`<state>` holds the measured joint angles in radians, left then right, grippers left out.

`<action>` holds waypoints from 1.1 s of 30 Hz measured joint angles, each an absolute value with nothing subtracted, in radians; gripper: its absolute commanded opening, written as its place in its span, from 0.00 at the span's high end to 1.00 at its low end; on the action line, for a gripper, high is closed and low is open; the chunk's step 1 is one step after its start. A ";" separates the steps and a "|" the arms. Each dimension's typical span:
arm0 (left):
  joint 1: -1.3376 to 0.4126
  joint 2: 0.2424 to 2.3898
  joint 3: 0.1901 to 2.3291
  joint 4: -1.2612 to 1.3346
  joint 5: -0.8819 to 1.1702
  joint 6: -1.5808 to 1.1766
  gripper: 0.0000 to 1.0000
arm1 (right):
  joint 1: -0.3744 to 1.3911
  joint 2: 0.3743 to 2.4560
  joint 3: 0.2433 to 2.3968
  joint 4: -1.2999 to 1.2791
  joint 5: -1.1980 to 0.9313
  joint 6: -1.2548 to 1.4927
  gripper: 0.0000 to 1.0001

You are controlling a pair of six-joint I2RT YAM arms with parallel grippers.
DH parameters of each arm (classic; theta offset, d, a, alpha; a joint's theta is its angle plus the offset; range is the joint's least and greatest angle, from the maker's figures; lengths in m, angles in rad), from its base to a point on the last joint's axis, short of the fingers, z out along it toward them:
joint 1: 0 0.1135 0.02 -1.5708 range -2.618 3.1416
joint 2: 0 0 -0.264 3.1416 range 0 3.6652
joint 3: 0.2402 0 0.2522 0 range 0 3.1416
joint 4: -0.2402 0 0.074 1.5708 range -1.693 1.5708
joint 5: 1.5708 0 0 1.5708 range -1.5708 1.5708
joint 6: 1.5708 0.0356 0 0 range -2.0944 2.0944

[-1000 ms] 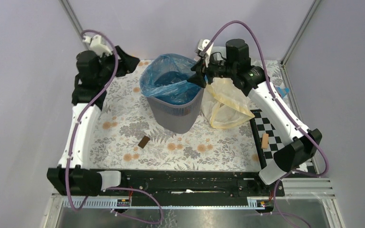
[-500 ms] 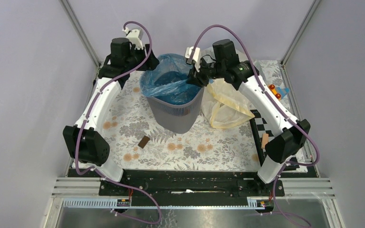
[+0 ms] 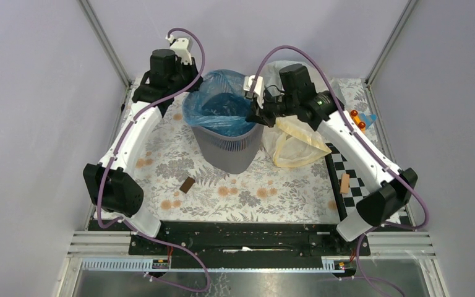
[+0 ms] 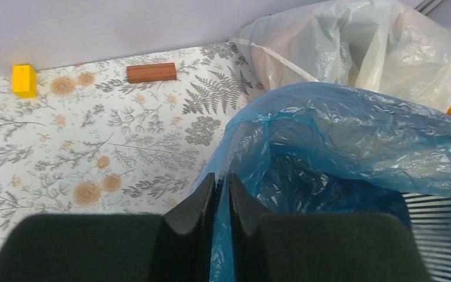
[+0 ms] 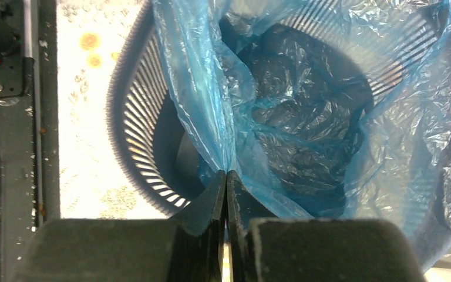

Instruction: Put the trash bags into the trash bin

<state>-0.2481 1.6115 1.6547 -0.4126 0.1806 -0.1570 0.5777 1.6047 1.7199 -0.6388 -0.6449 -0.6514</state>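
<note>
The dark grey mesh trash bin [image 3: 226,147] stands mid-table, lined with a blue trash bag [image 3: 218,106] whose mouth billows above the rim. My left gripper [image 3: 192,90] is at the bin's far left rim, shut on the blue trash bag's edge [image 4: 235,153], with film pinched between its fingers. At the right rim my right gripper [image 3: 255,114] is shut on the bag's opposite edge [image 5: 211,117]. A yellowish trash bag [image 3: 294,141] lies on the table right of the bin. Behind the bin sits a clear whitish trash bag [image 4: 352,47].
A brown block [image 3: 187,184] lies in front of the bin. A tan block [image 3: 345,183] rests on a checkerboard mat [image 3: 354,162] at right. Small orange and blue pieces [image 3: 362,119] sit far right. A yellow cube [image 4: 23,79] and a brown block [image 4: 151,72] lie near the back wall.
The left arm swung from the far left to the bin's rim and shut on the blue bag's edge. The right gripper shut on the opposite edge and drew it slightly toward the front.
</note>
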 measured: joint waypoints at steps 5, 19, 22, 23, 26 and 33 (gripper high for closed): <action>-0.255 1.612 1.655 -0.417 0.149 -0.144 0.89 | 0.599 1.519 1.648 -0.588 -0.636 -0.598 1.00; -0.290 1.612 1.655 -0.415 0.078 -0.105 0.89 | 0.614 1.429 1.514 -0.501 -0.611 -0.480 0.99; -0.295 1.612 1.655 -0.414 0.068 -0.101 0.89 | 0.616 1.383 1.463 -0.463 -0.614 -0.449 0.96; -0.297 1.612 1.655 -0.414 0.065 -0.100 0.89 | 0.616 1.372 1.451 -0.457 -0.617 -0.441 0.96; -0.299 1.612 1.655 -0.414 0.059 -0.097 0.88 | 0.621 1.342 1.414 -0.435 -0.622 -0.412 0.96; -0.301 1.612 1.655 -0.415 0.052 -0.094 0.88 | 0.630 1.328 1.375 -0.393 -0.642 -0.353 0.95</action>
